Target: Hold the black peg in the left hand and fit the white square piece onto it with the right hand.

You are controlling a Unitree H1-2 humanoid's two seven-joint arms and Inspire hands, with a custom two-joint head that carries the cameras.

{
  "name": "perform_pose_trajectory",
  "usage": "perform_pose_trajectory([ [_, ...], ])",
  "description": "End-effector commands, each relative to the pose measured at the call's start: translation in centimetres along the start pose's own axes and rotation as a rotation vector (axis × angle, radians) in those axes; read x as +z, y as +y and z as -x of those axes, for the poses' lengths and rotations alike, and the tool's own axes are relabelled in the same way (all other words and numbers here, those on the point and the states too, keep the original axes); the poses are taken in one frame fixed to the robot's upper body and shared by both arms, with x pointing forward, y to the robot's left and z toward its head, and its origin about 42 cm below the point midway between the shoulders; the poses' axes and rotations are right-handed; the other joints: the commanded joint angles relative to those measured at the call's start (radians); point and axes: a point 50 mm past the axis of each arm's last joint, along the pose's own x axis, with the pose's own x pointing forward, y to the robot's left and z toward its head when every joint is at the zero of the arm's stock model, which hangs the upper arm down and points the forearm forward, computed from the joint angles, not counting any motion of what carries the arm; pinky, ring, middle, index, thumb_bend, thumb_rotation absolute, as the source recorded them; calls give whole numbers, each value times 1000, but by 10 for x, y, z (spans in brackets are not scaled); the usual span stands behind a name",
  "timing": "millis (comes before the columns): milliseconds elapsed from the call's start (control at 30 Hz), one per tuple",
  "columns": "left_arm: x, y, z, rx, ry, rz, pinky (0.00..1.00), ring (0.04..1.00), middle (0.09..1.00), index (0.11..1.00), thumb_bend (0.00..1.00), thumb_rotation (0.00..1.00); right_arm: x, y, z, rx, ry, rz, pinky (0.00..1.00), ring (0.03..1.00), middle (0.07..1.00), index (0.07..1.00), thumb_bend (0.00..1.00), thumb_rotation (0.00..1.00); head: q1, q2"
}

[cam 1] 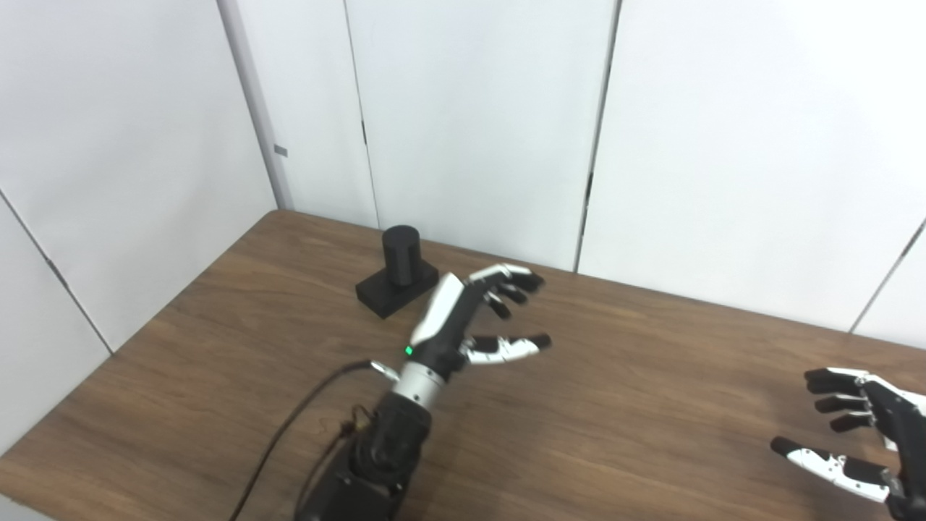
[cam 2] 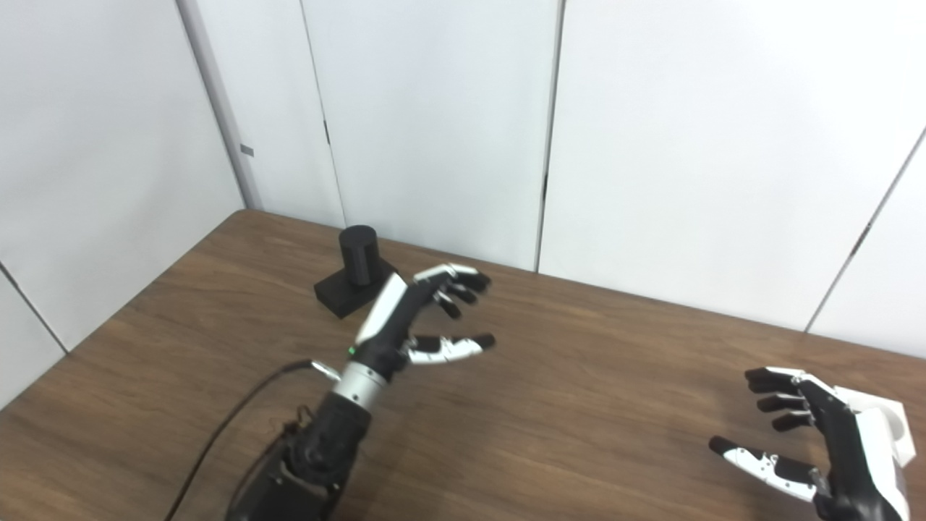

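Black peg (cam 1: 399, 271) was left ungrasped near the table's (cam 1: 615, 405) far left corner, the left hand (cam 1: 463, 318) spread empty beside it; a white piece (cam 2: 879, 423), partly hidden, was seen behind the open-fingered right hand (cam 2: 810, 434). Nothing was fitted.

The peg (cam 1: 399, 269) stands upright on its base at the far left of the desk (cam 1: 615, 376), close to the wall panels (cam 1: 470, 108) behind it. The left hand (cam 1: 463, 318) hovers just right of and in front of the peg, apart from it. The right hand (cam 2: 817, 441) is well away at the desk's near right, with the square piece (cam 2: 886, 420) just behind it.
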Motion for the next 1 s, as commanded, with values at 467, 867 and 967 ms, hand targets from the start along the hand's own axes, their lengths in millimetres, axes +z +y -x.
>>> perform_pose_trajectory([
  [467, 24, 70, -32, 175, -6, -177, 595, 737, 777, 756, 742, 134, 16, -16, -11, -33, -87, 1, 485, 586, 645, 639, 618, 0, 15, 4],
  [867, 12, 110, -42, 329, 37, -343, 683, 813, 851, 818, 785, 220, 17, -16, -10, -27, -91, -7, 466, 570, 633, 635, 618, 0, 19, 7],
  [967, 11, 117, -44, 353, 54, -369, 726, 835, 861, 819, 798, 222, 18, -16, -10, -24, -81, -3, 492, 582, 640, 640, 623, 0, 20, 8],
])
